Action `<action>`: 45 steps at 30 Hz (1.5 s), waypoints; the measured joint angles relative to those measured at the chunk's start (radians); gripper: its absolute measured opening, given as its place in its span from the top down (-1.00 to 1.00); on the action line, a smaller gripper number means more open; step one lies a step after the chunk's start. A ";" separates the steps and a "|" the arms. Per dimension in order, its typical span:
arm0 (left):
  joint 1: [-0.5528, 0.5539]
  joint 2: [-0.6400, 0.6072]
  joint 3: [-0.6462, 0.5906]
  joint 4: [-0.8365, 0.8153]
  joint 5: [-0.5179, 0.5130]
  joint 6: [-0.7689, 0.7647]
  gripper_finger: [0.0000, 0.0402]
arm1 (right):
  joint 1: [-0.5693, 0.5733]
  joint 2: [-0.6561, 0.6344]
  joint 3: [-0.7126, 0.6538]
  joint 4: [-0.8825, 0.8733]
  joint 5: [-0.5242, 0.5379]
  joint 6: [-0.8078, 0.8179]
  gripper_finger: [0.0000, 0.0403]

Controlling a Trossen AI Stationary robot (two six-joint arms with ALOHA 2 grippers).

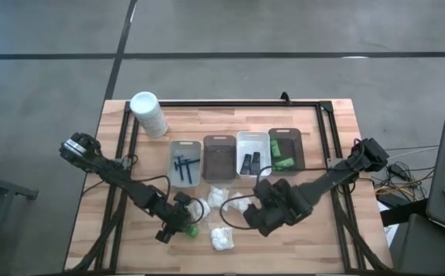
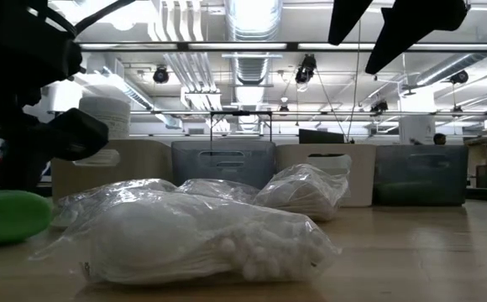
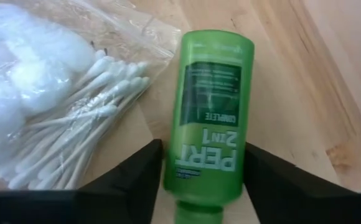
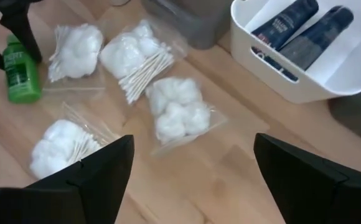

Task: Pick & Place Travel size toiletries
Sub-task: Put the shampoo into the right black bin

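Wooden table (image 1: 322, 238) with trays (image 1: 236, 156), packets (image 1: 222, 239), green bottle (image 1: 192, 228).

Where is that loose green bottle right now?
The green bottle lies on the table's front left, between the left gripper's fingers, beside a cotton-swab packet.

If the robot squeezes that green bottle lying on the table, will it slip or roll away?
The green bottle lies on its side between the left gripper fingers, so it probably can't roll far. Its plastic looks smooth and glossy, so it might slide a little. It looks stiff, unlike the crinkly packet beside it, so it should likely keep its shape.
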 joint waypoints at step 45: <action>0.142 -0.280 0.227 -0.153 -0.473 0.167 0.19 | -0.185 -0.009 -0.180 0.937 -0.124 -0.027 -0.73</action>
